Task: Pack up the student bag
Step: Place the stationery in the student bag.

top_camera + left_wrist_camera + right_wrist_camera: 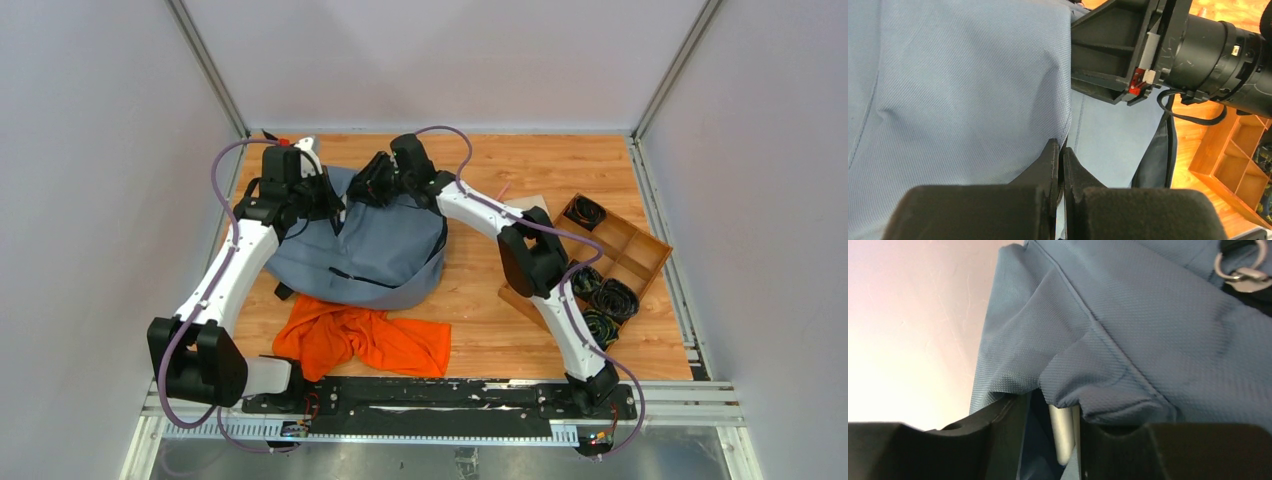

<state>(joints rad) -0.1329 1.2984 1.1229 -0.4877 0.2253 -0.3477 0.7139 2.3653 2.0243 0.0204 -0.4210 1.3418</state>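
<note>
Two outstretched arms, left pincer clamped on the student bag, right pincer opening around its fabric.

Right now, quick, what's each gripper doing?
Left gripper: shut, pinching a fold of the student bag.
Right gripper: opening around bunched fabric of the student bag.

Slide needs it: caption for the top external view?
The student bag, pinched by the left gripper, right gripper opening around its fabric; orange cloth nearer, wooden tray at right.
</note>
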